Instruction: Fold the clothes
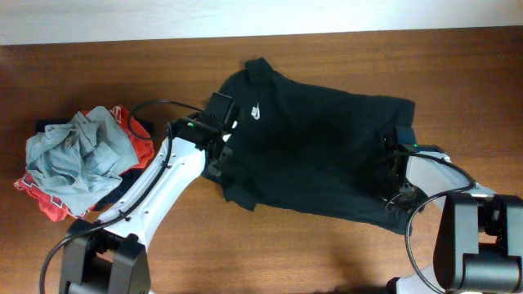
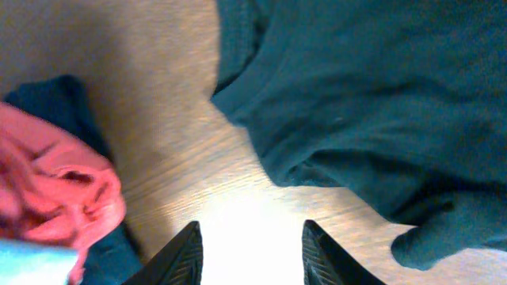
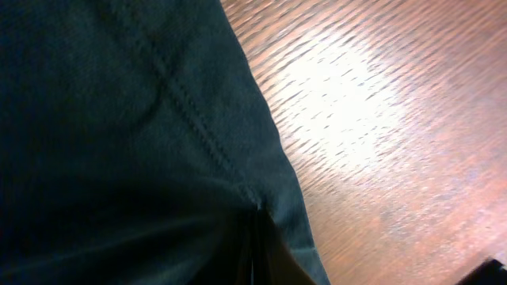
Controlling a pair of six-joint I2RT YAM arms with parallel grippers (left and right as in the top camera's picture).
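A black T-shirt [image 1: 327, 155] lies spread but rumpled across the middle of the table [image 1: 458, 65], small white logo [image 1: 255, 112] facing up, while a crumpled heap [image 1: 78, 159] of grey-blue, red-and-white and navy garments sits near the table's left end.

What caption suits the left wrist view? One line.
Open left gripper over bare table, between black T-shirt and red garment.

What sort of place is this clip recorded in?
Likely a robot lab bench: a wooden table, the left arm and right arm at it, a black T-shirt and a pile of garments.
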